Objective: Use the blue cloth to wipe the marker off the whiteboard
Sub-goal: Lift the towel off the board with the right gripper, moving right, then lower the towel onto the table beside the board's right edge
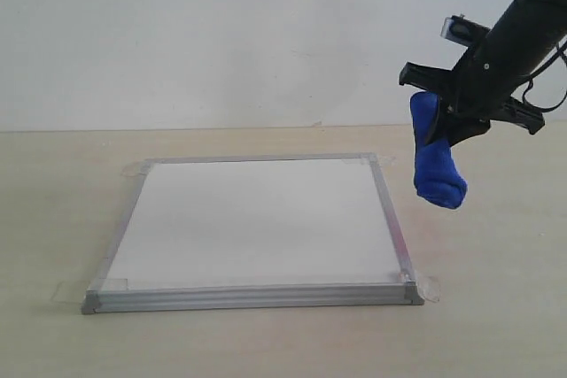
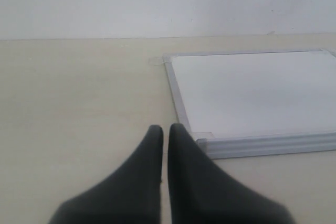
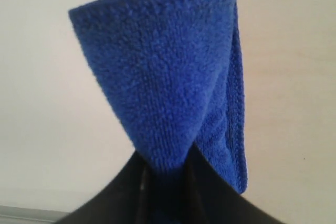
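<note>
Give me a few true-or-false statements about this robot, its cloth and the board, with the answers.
1. The right gripper is clamped on the blue cloth. True.
2. The blue cloth lies on the whiteboard. False: it hangs in the air off the board's right edge in the exterior view.
3. No marker lines show on the whiteboard. True.
4. The left gripper is wide open. False: its jaws are nearly together and hold nothing.
5. The whiteboard stands upright against the wall. False: it lies flat on the table.
</note>
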